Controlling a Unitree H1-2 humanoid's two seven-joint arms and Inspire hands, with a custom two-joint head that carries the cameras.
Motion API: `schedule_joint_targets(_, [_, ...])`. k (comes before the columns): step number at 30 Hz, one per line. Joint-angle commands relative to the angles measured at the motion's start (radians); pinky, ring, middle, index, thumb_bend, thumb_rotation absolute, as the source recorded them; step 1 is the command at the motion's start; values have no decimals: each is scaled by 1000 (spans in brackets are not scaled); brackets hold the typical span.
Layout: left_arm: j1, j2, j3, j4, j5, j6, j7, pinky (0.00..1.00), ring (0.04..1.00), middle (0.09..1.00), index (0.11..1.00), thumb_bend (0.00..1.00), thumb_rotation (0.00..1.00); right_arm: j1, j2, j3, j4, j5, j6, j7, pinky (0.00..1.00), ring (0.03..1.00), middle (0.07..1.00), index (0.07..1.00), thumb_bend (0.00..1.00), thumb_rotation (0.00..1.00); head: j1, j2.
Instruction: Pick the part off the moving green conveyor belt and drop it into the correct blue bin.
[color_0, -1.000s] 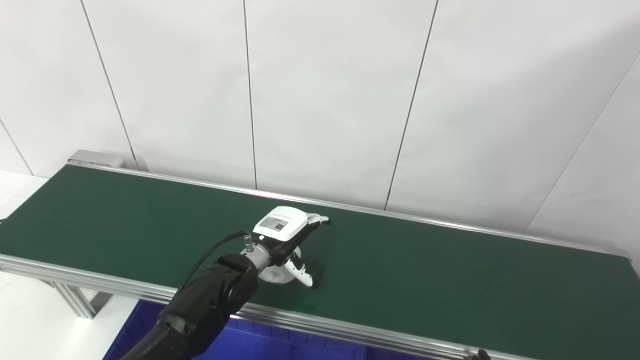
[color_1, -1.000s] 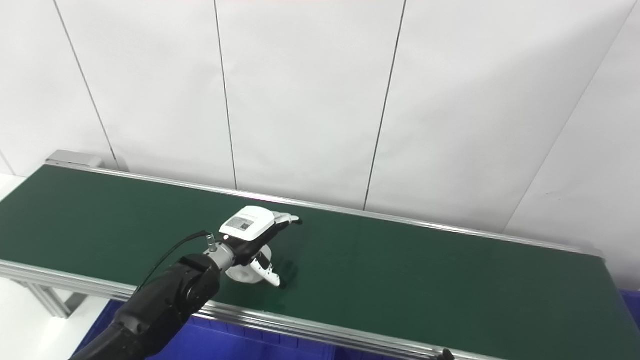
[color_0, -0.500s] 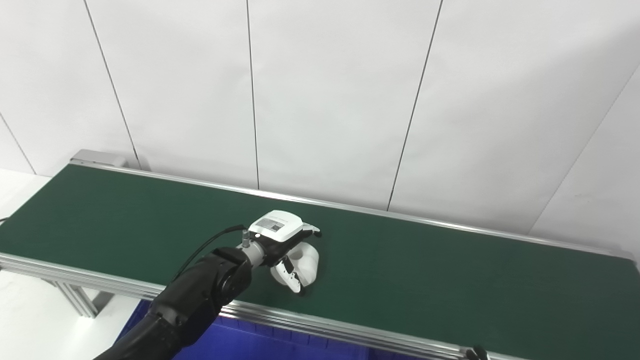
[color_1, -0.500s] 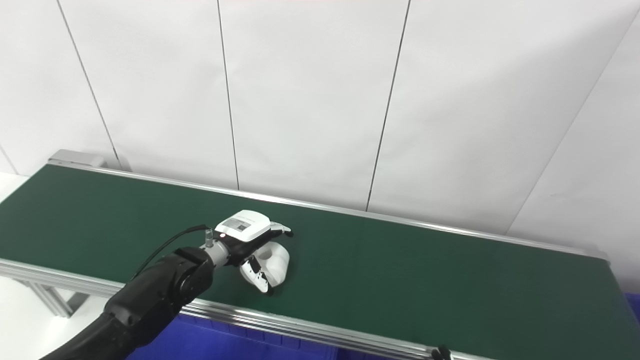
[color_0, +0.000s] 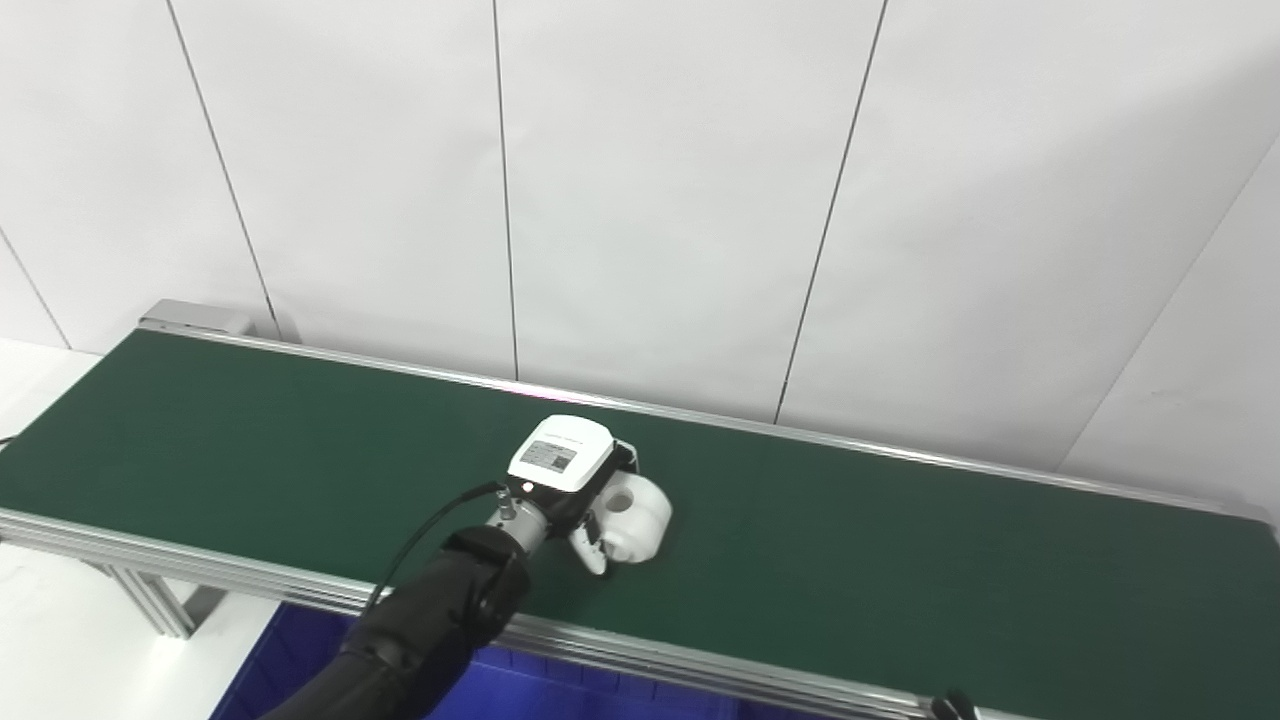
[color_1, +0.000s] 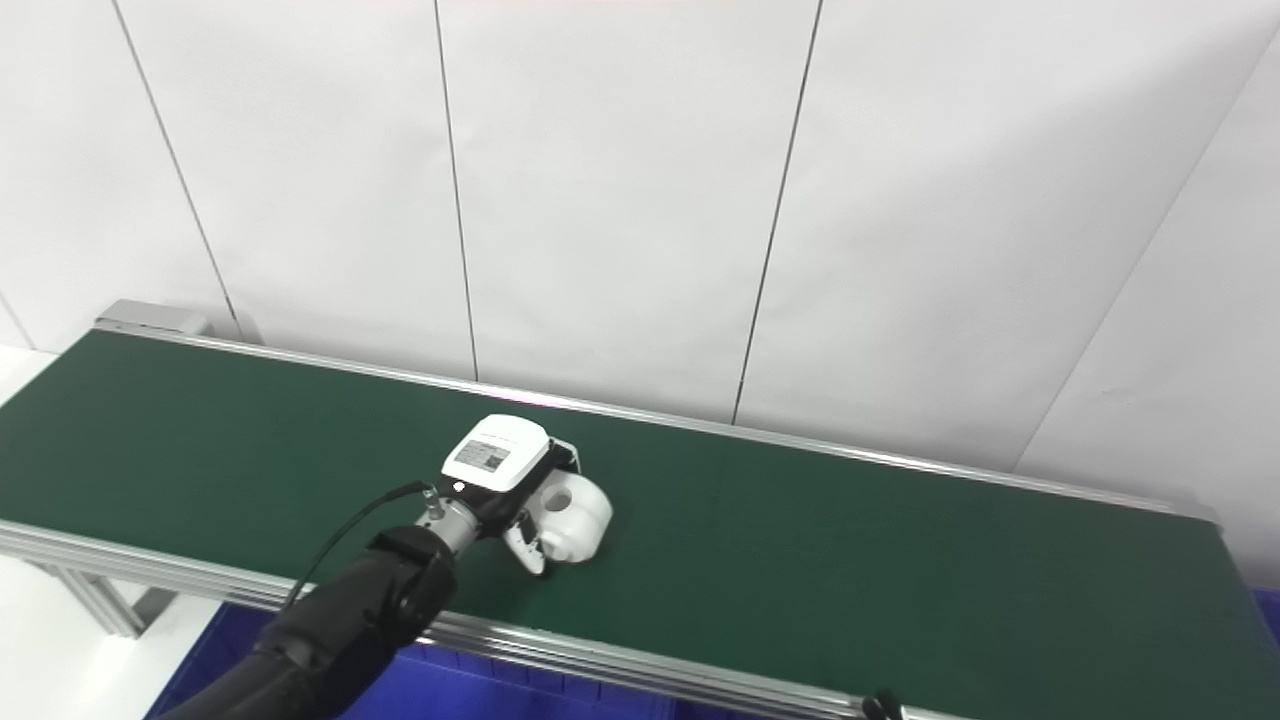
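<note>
A white part, rounded with a hole in its top, is at the middle of the green conveyor belt. My left hand reaches over the belt's near rail and is closed around the part, with the thumb on its near side and the fingers curled behind it. The part sits low at the belt; I cannot tell whether it is lifted off it. The hand and the part also show in the right eye view. Only the fingertips of my right hand are visible.
A blue bin lies below the belt's near rail, partly hidden by my left arm. A white panelled wall stands right behind the belt. A small dark tip of my right hand shows at the bottom edge on the right.
The left hand's spread fingers have closed around the white part. Hand and part have shifted to the right along the belt, and the part has turned hole-up.
</note>
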Motion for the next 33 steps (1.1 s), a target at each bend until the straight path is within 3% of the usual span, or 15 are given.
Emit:
schedule_joint_targets(1, [-3,-23,-24,5,-4,-31,36,437,478,492,495,519,7,-3,4,1,-33,-1,3,6,858,866,908,935,918,1000,0,4])
schedule_joint_targets(6, [-1,-25,-56,-9,-9,-34,49,472,495,495,487,519,0,-1,8,3,-38,-3,6,5,863,865,910,934,916,1000,0,8])
schedule_joint_targets(13, [-11,18,-67,-136,-11,-53,0,481,494,500,481,519,0,-5,10,2,-47,-3,16,6,852,862,905,933,905,1000,18,24])
schedule_joint_targets(22, [-3,129,-11,-478,-8,-33,-219,521,511,500,480,520,0,-22,-19,-14,-100,43,86,33,882,877,921,947,924,998,132,115])
schedule_joint_targets(27, [20,178,19,-569,-1,-41,-275,500,507,509,471,522,0,-43,-45,-27,-110,69,98,50,875,878,918,949,917,989,207,152])
schedule_joint_targets(33, [90,238,41,-639,15,-63,-299,480,491,499,475,524,0,-62,-82,-51,-95,120,117,80,926,891,914,949,896,992,294,145])
